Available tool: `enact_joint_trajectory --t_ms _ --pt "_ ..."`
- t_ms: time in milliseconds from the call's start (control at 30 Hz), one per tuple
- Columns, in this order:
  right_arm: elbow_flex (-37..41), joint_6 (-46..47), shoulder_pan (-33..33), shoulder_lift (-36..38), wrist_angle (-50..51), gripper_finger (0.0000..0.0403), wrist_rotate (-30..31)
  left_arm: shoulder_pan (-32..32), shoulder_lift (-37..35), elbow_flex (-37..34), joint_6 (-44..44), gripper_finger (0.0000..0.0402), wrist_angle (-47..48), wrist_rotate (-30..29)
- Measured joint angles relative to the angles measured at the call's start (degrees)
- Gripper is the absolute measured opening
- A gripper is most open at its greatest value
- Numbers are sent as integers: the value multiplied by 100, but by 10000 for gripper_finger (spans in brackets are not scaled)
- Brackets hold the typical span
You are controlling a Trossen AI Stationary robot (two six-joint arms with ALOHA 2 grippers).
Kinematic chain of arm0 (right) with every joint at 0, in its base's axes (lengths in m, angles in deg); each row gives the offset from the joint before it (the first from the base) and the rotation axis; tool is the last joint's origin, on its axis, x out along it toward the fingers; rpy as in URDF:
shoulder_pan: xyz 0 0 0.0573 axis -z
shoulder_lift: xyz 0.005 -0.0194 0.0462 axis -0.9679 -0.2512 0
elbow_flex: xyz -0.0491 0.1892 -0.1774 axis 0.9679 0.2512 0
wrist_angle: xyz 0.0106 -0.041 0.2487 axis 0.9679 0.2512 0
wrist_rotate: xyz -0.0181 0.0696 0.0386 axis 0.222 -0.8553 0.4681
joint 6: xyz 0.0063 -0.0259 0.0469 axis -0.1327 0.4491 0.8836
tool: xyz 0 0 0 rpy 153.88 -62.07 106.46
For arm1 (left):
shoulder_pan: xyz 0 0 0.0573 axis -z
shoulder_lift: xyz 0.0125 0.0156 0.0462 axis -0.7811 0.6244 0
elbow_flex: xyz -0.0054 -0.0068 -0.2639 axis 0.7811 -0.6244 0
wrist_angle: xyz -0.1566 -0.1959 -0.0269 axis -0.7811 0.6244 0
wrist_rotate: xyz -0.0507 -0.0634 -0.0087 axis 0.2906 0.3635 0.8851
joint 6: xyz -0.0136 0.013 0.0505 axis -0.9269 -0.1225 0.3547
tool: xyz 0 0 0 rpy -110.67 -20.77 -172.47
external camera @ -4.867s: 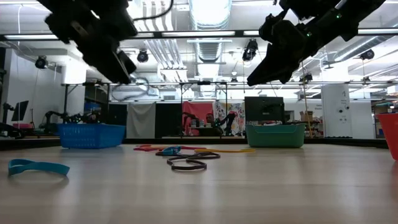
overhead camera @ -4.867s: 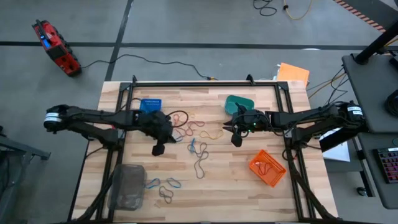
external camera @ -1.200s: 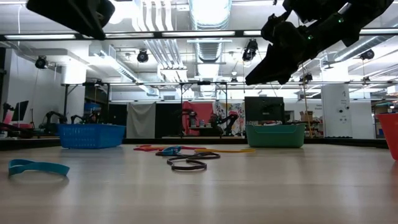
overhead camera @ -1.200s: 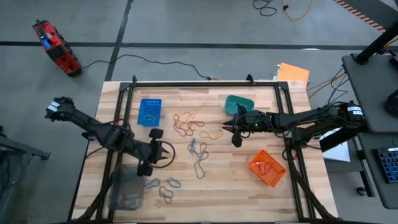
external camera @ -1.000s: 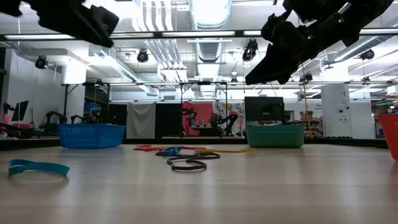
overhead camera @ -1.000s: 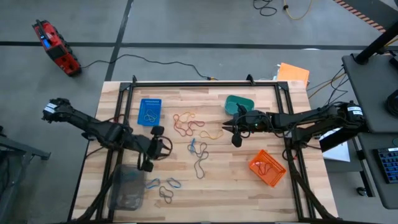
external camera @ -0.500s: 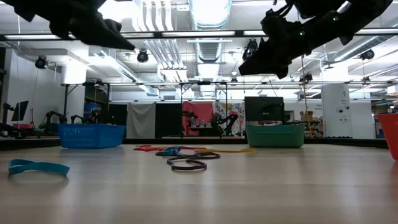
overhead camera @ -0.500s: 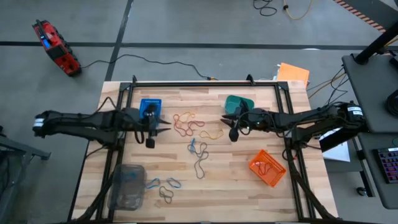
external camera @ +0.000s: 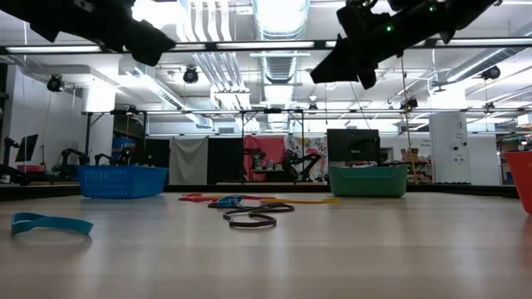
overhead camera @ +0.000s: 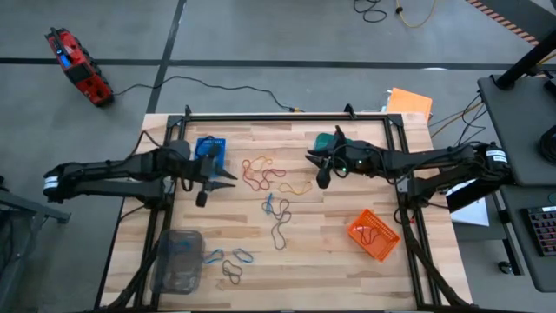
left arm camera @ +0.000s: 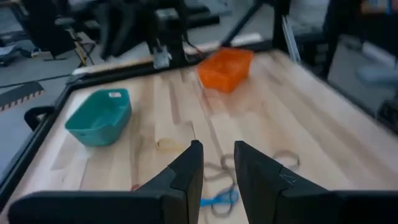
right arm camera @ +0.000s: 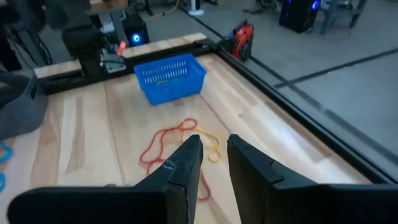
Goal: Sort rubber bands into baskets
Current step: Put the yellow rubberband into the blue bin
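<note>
Roughly partway: few bands sorted into baskets [overhead camera: 373,236], many rubber bands [overhead camera: 265,172] loose mid-table; left gripper [overhead camera: 211,178] and right gripper [overhead camera: 318,170] narrowly parted, empty.

The right pincer [right arm camera: 214,163] hangs above the counter [right arm camera: 261,118], its two dark fingers [right arm camera: 180,171] a narrow gap apart with nothing between them. Beyond them lie red and yellow bands [right arm camera: 180,140]. Farther off stands the blue basket [right arm camera: 170,76], with something yellowish inside.
</note>
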Motion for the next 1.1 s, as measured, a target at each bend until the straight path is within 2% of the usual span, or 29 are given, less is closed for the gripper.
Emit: enact_joint_trajectory --t_ms 167,400,700,833,1100 --pt "-138 95 -25 -1 470 72 1 0 13 2 6 76 -152 -26" --pt "-237 110 -24 0 512 72 3 0 -20 -91 375 75 -153 -374" --pt "-538 25 -24 -437 616 72 7 0 -522 -924 226 75 -1157 -465" --pt "-852 -245 -24 -870 719 72 6 -3 -719 -961 -3 75 -1168 -885" --pt "-1773 -471 -22 -1835 1665 72 49 -5 -685 -848 -193 75 -777 -1839"
